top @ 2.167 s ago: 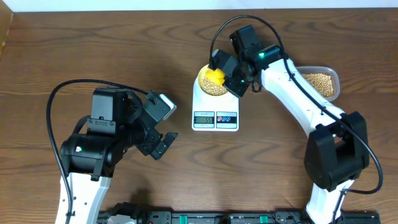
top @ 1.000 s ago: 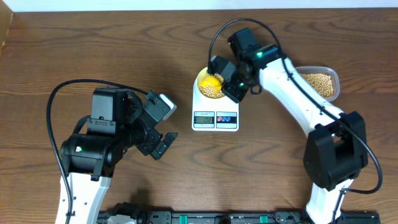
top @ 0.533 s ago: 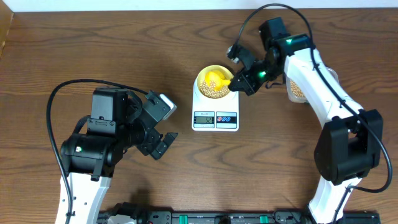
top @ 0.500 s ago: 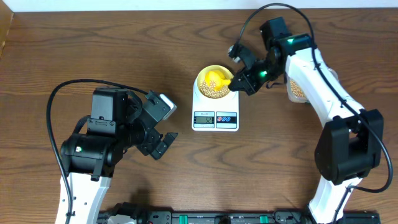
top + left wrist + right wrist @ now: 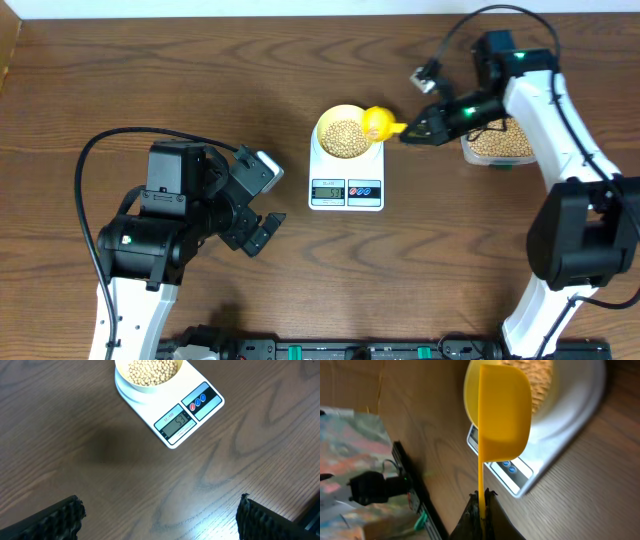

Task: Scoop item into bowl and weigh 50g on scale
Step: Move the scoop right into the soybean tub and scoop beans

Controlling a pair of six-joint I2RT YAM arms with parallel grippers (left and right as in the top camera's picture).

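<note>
- Brown wooden table (image 5: 150,80), seen from overhead. The white scale (image 5: 346,185) lies mid-table with its long axis front to back and its display end toward the robot.
- On its far half sits the cream bowl (image 5: 321,124), full of beans (image 5: 347,137).
- A yellow spoon (image 5: 378,122) lies left to right, its cup at the bowl's right rim. Its handle points right into the right gripper (image 5: 418,131), which is pinched tight on it.
- A clear tub (image 5: 497,147) holding more beans stands to the right, apart from the scale.
- The left gripper (image 5: 262,225) hangs well left of the scale, spread wide and empty, with bare wood between.
- Left wrist view: the scale (image 5: 200,415) runs diagonally, display end toward the lower right. The bowl (image 5: 125,380) and beans (image 5: 150,370) are cut by the top edge. Both fingertips (image 5: 57,520) sit in the bottom corners, with open wood all around.
- Right wrist view: the spoon (image 5: 502,415) stands lengthwise, cup up over the bowl's (image 5: 470,390) rim. Its thin handle drops straight into the closed fingers (image 5: 472,520). The scale (image 5: 560,435) lies beneath.
</note>
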